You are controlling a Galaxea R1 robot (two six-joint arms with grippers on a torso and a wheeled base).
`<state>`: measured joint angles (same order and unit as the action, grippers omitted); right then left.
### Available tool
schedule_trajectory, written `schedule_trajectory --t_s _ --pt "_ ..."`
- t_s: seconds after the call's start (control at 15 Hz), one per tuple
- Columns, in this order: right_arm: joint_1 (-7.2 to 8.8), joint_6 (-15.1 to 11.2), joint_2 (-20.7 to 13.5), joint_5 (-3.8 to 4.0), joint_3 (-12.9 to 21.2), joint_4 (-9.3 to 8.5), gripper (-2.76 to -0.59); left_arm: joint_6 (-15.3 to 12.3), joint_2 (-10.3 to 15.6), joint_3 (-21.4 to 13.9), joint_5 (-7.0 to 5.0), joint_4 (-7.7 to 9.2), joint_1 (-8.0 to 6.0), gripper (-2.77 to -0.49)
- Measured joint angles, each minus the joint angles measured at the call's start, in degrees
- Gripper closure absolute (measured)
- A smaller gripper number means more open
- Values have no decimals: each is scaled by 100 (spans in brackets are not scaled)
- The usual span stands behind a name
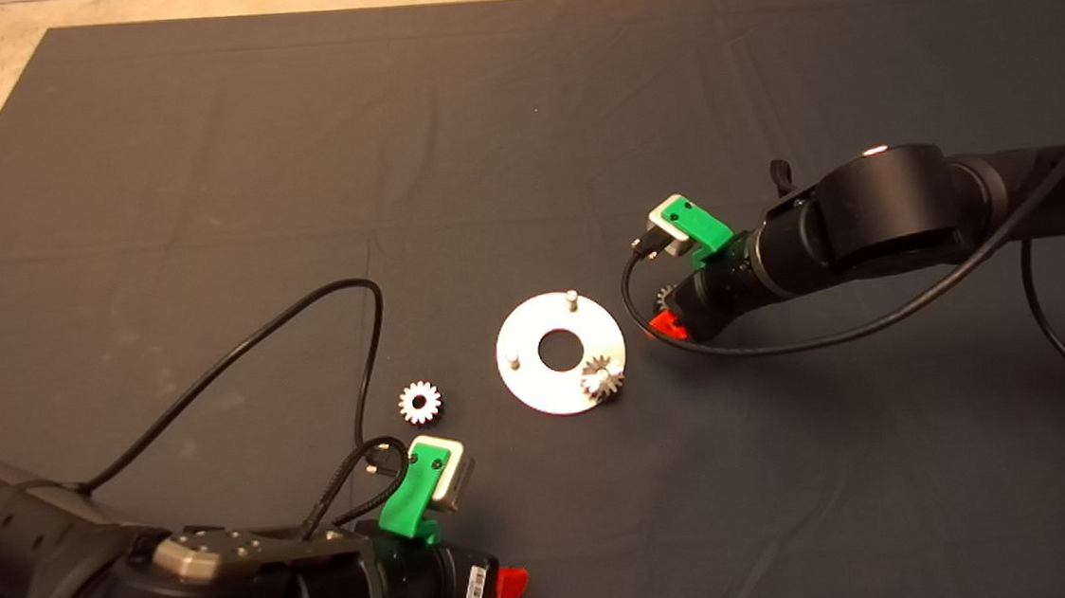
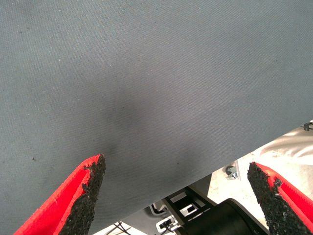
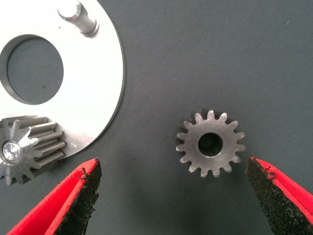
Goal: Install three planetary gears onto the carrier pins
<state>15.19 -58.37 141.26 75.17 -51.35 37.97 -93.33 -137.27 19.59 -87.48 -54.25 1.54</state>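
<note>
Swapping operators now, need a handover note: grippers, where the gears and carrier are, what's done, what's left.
Right gripper: open, low over the mat beside the carrier disc, fingers either side of a loose gear lying flat, not gripped.
Left gripper: open, empty, parked at the lower left edge of the mat.
Done: one gear seated on a pin.
Left: two bare pins. Second loose gear lies flat on the mat left of the disc.
Next, probably: close on the right-hand gear and seat it.

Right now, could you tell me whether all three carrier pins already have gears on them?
No, only one gear sits on the disc, while two pins stand bare.
</note>
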Motion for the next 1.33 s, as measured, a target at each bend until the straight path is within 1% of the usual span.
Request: schedule_trajectory --t_s 0.2,0.4,0.53,0.67,0.73,0.93,1.0,1.07,1.33 --pt "5 1 -2 27 -30 -5 -220 0 0 0 0 0 0 -207" --pt "5 31 -20 165 -33 -7 -220 0 13 0 2 0 0 -207" --pt "6 88 -17 226 -35 -7 -220 0 16 0 0 0 0 -207" --pt "5 90 -20 323 -35 -5 -220 0 17 0 0 0 0 -207" --pt "5 90 -22 340 -35 -6 -220 0 16 0 0 0 0 -207" --pt "2 90 -20 346 -37 -7 -220 0 17 0 0 0 0 -207" --pt "-6 92 -20 334 -48 -7 -220 0 17 0 0 0 0 -207" --pt "-23 95 -20 319 -83 -7 -220 0 17 0 0 0 0 -207" --pt "-141 112 -15 315 -171 -9 -220 0 17 0 0 -2 0 -207"
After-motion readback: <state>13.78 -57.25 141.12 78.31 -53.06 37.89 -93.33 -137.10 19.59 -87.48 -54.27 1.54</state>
